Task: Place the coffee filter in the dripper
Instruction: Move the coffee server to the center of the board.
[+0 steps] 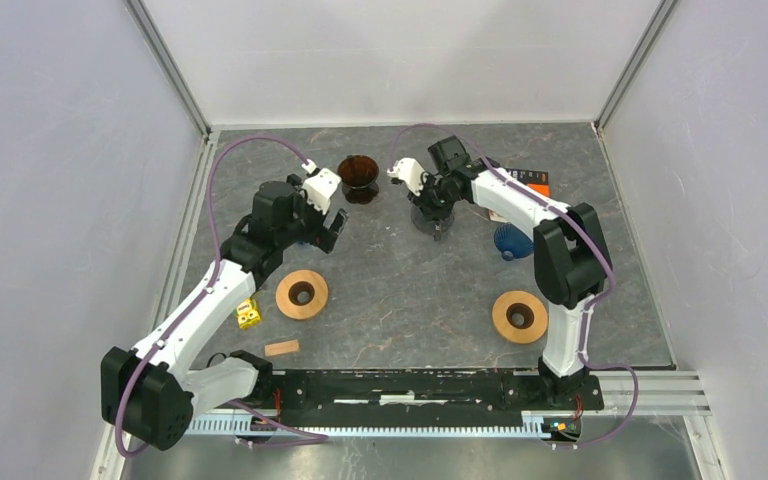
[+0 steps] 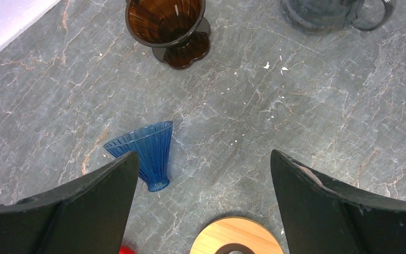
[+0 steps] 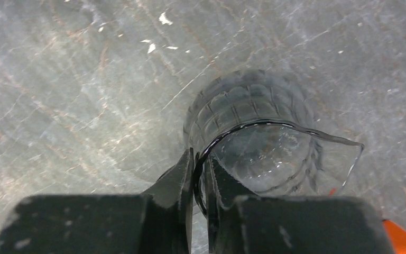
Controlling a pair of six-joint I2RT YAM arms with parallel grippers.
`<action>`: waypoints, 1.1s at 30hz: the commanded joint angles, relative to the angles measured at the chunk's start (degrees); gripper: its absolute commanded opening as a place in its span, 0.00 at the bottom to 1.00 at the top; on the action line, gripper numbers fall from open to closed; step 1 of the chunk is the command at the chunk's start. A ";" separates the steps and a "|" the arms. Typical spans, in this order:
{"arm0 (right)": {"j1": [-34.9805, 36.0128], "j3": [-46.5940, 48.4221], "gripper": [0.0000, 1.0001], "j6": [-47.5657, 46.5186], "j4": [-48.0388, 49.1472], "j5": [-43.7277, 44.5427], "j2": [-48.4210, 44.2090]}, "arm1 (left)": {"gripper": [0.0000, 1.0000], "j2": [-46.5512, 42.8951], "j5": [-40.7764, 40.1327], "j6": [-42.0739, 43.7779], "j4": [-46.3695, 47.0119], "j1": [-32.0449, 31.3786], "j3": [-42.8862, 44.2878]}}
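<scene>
A blue ribbed cone, the coffee filter (image 2: 147, 148), lies on its side on the grey table, just ahead of the left finger of my open left gripper (image 2: 203, 159) (image 1: 332, 232). Beyond it stands a brown dripper (image 2: 166, 21) (image 1: 359, 176), upright. My right gripper (image 3: 200, 159) (image 1: 433, 218) is shut on the rim of a clear grey jug (image 3: 259, 148) (image 2: 322, 11), one finger inside the rim and one outside. A second blue cone (image 1: 509, 241) lies to the right of that gripper.
Two wooden rings (image 1: 302, 294) (image 1: 519, 316) lie nearer the arm bases; one wooden ring (image 2: 236, 236) sits right below my left gripper. A yellow cube (image 1: 248, 315) and a wooden block (image 1: 282, 348) sit front left. An orange-and-black box (image 1: 530, 180) lies back right.
</scene>
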 commanded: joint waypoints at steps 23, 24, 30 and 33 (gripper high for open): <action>19.80 -24.39 0.09 -3.39 3.55 1.17 -20.06 | 1.00 4.69 -4.56 -9.95 2.73 8.77 6.43; 19.81 -24.15 0.14 -3.35 3.58 1.86 -19.98 | 1.00 4.61 -4.41 -9.82 2.79 8.77 6.34; 19.80 -22.83 0.62 -3.81 1.84 3.00 -21.66 | 1.00 3.45 -4.02 -8.16 3.60 8.77 4.85; 19.72 -21.63 0.79 -4.42 0.03 3.89 -23.36 | 1.00 3.36 -4.08 -7.03 3.22 8.77 4.99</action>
